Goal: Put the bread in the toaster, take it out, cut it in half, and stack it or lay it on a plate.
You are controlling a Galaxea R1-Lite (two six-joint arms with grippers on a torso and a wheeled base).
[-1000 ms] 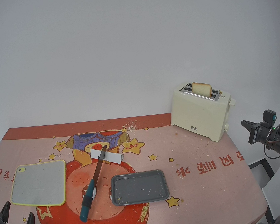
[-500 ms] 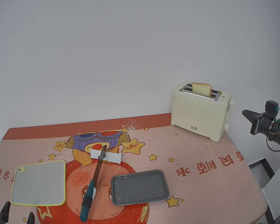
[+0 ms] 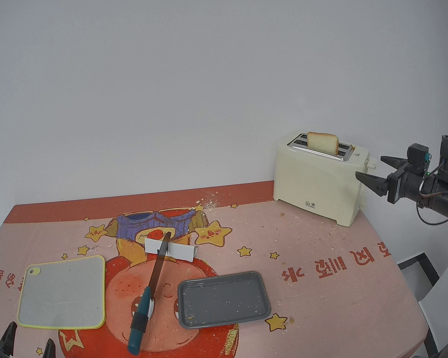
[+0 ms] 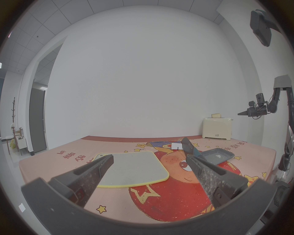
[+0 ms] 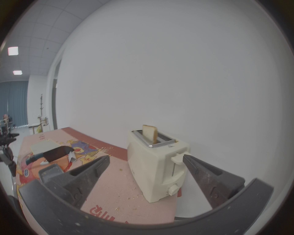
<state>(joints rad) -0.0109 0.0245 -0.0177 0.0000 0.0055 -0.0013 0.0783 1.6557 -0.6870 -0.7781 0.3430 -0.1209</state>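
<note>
The right gripper has come in beside the lever end of the toaster, jaws spread and empty. The bread stands upright in a toaster slot, near the fingertips but apart.

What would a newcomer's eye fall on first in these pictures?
A cream toaster stands at the table's far right corner, a bread slice standing up from its slot. The open right hand hovers at its lever end. A knife lies between the cutting board and the grey tray.
</note>
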